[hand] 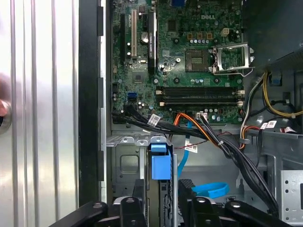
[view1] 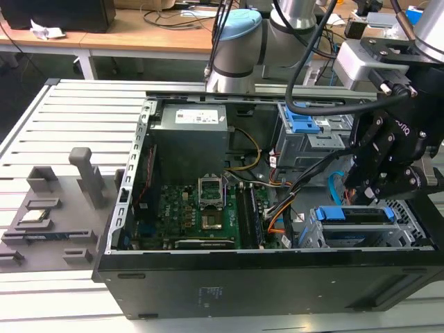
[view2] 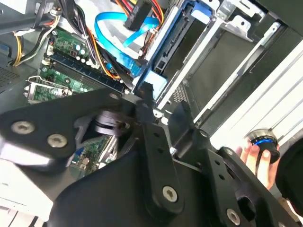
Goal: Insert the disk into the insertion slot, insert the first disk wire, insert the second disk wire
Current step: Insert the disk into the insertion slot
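A pale grey slatted metal table (view1: 83,111) carries a black steel case (view1: 243,291), its side open. The arm (view1: 236,41) – smooth grey tube with light blue joint caps – reaches in from the upper right of the exterior view.

Inside the case, a boxy grey power supply (view1: 191,132) sits at upper centre and a green board (view1: 208,215) lies flat beneath it. A taller grey cage (view1: 305,139) with blue latches stands at the upper right.

The slot (view1: 413,218), a low bay of perforated sheet metal, fills the case's lower right corner. The disk (view1: 354,214) sits in it, its bright blue plastic caddy edge facing up.

The gripper (hand: 162,189), black and angular, hangs just above that edge. Its jaws are released – the two fingers (hand: 139,198) are parted with nothing between them, and the caddy tab lies just beyond their tips.

The red, orange and black wire (hand: 199,125) runs from the board toward the bay. The flat blue ribbon (view2: 109,28) curls in a loop beside the disk; I cannot tell whether either is plugged in.

At the exterior view's left, a grey moulded tray (view1: 69,257) holds a small square chip (view1: 36,216).
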